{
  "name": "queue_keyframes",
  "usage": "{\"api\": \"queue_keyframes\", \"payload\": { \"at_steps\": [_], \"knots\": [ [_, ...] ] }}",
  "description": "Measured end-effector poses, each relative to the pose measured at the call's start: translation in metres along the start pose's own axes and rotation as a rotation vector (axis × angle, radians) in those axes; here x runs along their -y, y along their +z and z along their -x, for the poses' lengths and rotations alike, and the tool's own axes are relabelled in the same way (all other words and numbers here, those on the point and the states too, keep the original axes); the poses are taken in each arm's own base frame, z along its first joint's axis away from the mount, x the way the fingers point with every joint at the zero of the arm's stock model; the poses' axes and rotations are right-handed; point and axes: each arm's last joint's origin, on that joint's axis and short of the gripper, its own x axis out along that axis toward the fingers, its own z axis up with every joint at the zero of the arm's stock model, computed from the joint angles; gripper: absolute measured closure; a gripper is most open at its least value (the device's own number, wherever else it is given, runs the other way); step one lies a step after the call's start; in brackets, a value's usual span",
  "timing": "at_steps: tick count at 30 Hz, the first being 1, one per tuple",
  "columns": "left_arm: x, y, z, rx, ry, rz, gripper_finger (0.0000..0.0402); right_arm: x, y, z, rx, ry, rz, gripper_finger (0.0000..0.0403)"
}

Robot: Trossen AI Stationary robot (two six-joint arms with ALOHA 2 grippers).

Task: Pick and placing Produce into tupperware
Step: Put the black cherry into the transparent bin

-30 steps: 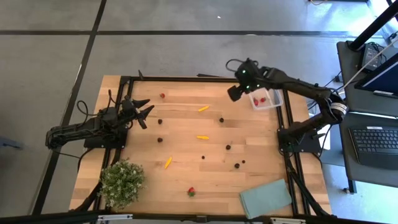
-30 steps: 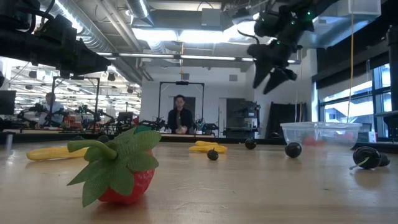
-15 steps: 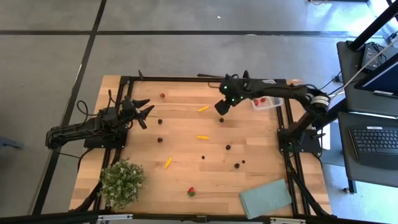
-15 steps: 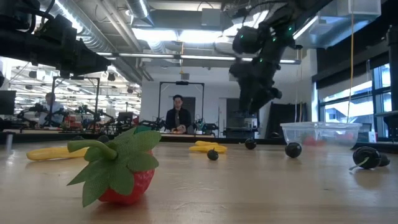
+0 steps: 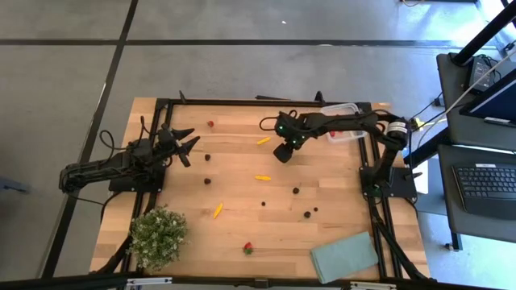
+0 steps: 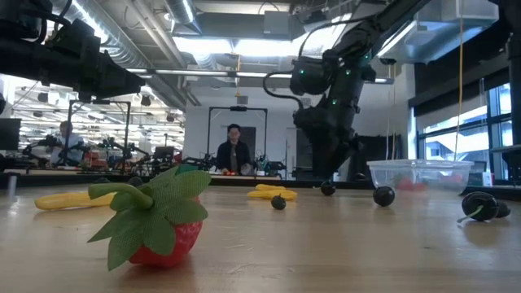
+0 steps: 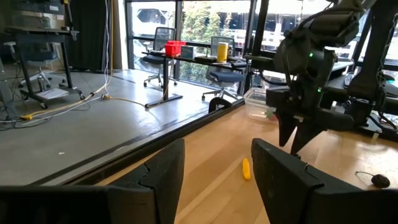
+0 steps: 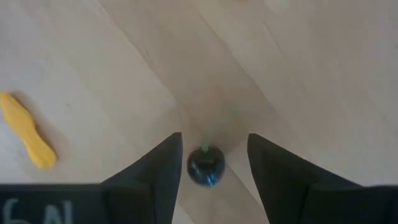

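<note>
My right gripper [image 5: 284, 154] is open and points down at a dark berry [image 8: 205, 167], which rests on the wood between its two fingers [image 8: 158, 169] without touching them. The low view shows the same gripper [image 6: 330, 184] just above that berry [image 6: 327, 189]. The clear tupperware [image 5: 348, 135] stands near the table's far right corner with red pieces inside. More berries [image 5: 296, 191], yellow slivers [image 5: 263, 177] and strawberries [image 5: 248, 249] lie scattered on the table. My left gripper [image 5: 185, 142] waits open near the table's left edge.
A bushy green plant [image 5: 158, 234] stands at the near left corner and a flat grey-green rectangle [image 5: 345, 258] lies at the near right. A large strawberry [image 6: 159, 220] sits close to the low camera. A laptop [image 5: 488, 181] sits beyond the table's right edge. A person [image 6: 234, 155] stands far behind.
My right gripper has swung from beside the tupperware toward the table's near side and come down, fingers now pointing at the table, until it stands around a dark berry. The tupperware and the scattered produce have stayed in place.
</note>
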Motion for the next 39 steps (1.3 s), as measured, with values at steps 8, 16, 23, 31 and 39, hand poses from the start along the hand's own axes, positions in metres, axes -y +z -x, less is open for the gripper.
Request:
{"api": "queue_keyframes", "payload": {
  "at_steps": [8, 16, 23, 31, 39],
  "knots": [
    [0.0, 0.0, 0.0, 0.0, 0.0, 0.0, 0.0223, 0.001, 0.001, -0.016, -0.013, -0.009, 0.043, 0.0227],
    [0.0, 0.0, 0.0, 0.0, 0.0, 0.0, 0.0223, 0.003, 0.001, -0.03, -0.033, -0.024, 0.047, 0.0227],
    [0.0, 0.0, 0.0, 0.0, 0.0, 0.0, 0.0223, 0.003, 0.001, -0.031, -0.037, -0.029, 0.047, 0.027],
    [0.0, 0.0, 0.0, 0.0, 0.0, 0.0, 0.0223, 0.002, 0.005, -0.029, -0.039, -0.034, 0.099, 0.0391],
    [0.0, 0.0, 0.0, 0.0, 0.0, 0.0, 0.0223, 0.003, 0.023, -0.005, -0.083, -0.036, 0.119, 0.0398]
  ]
}}
